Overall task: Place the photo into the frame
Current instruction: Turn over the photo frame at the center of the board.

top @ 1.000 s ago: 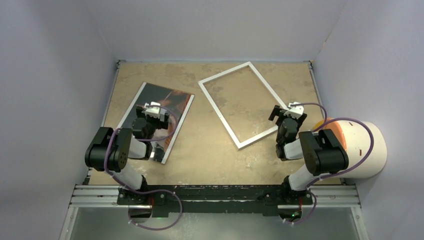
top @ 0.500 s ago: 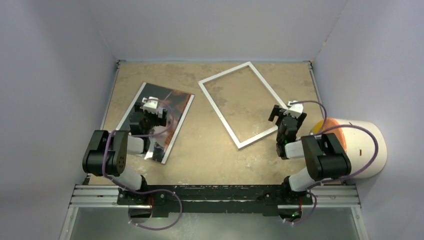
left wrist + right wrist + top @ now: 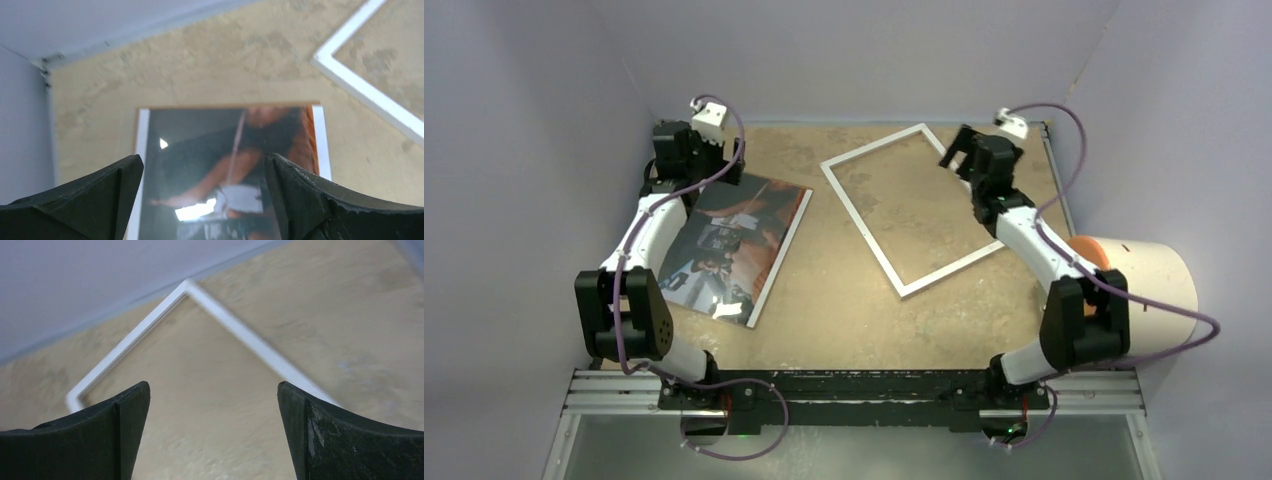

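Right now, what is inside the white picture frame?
Only the bare table shows inside the frame. The photo lies apart, to its left, not in it. The right gripper hangs over the far right rail and hides a small patch there.

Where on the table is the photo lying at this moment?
In the top view the photo lies flat on the left half of the table, close to the left wall. The frame is to its right, not touching it.
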